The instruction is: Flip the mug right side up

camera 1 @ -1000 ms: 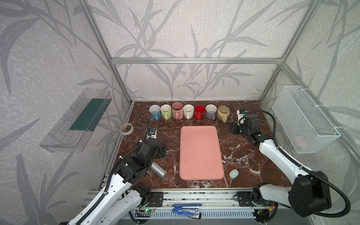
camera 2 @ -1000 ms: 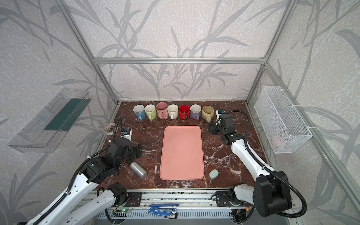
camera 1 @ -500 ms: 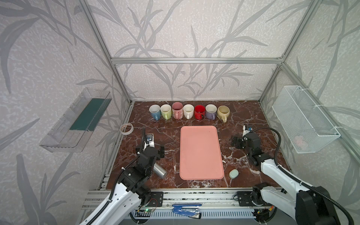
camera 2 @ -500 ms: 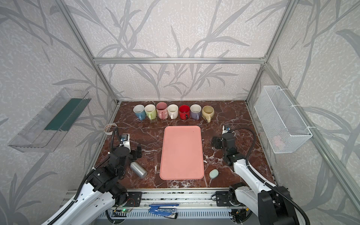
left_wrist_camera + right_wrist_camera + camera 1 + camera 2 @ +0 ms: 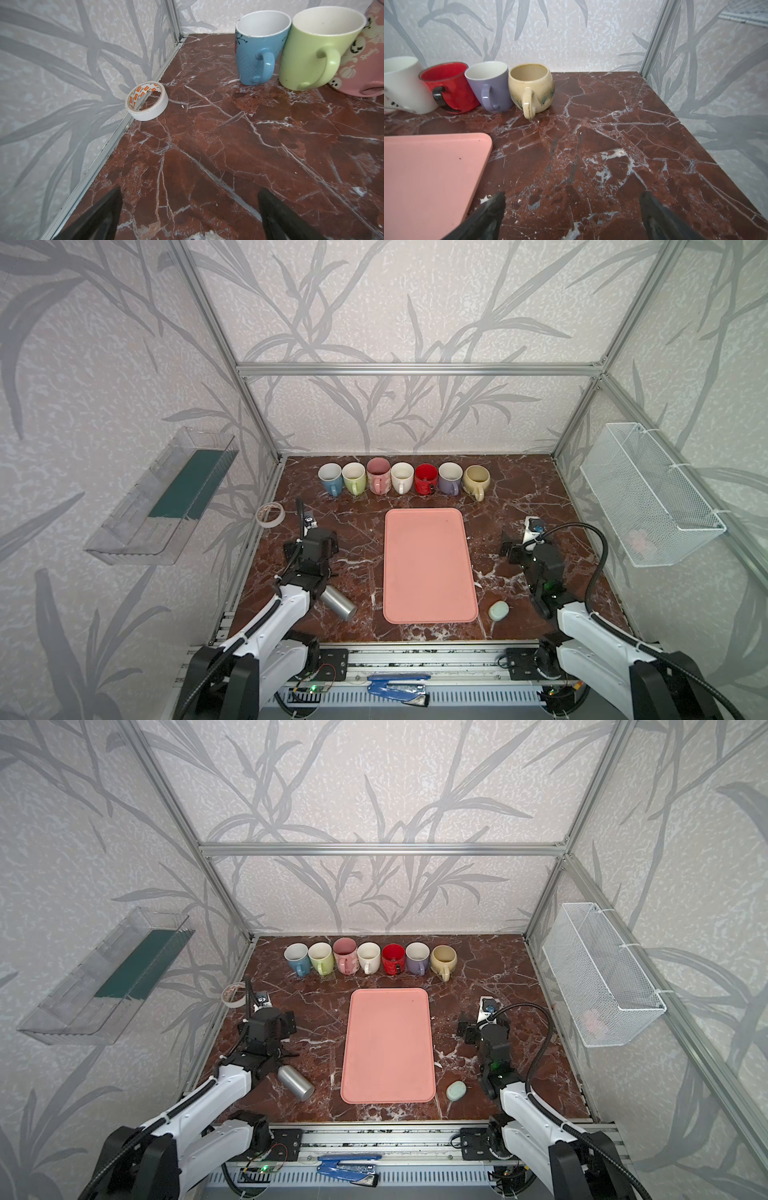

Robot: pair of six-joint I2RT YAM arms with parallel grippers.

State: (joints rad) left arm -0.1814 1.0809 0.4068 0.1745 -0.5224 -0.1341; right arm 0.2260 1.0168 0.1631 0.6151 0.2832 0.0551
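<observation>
Several mugs stand upright, mouths up, in a row along the back wall. The beige mug (image 5: 476,481) (image 5: 444,960) (image 5: 531,87) is at the row's right end, its handle toward the front. My right gripper (image 5: 572,197) (image 5: 524,545) is open and empty over bare marble right of the pink tray, well in front of that mug. On the left side of the table my left gripper (image 5: 189,193) (image 5: 311,543) is also open and empty. In the left wrist view the blue mug (image 5: 259,47) and the green mug (image 5: 315,47) stand far ahead of it.
A pink tray (image 5: 428,564) lies in the middle. A silver cylinder (image 5: 338,601) lies on its side by the left arm. A tape roll (image 5: 270,514) sits at the left edge and a pale green oval (image 5: 498,610) at front right. A wire basket (image 5: 648,497) hangs on the right wall.
My right gripper has drawn back from beside the beige mug toward the front and opened fully. The left arm has also pulled back a little. The mugs have not moved.
</observation>
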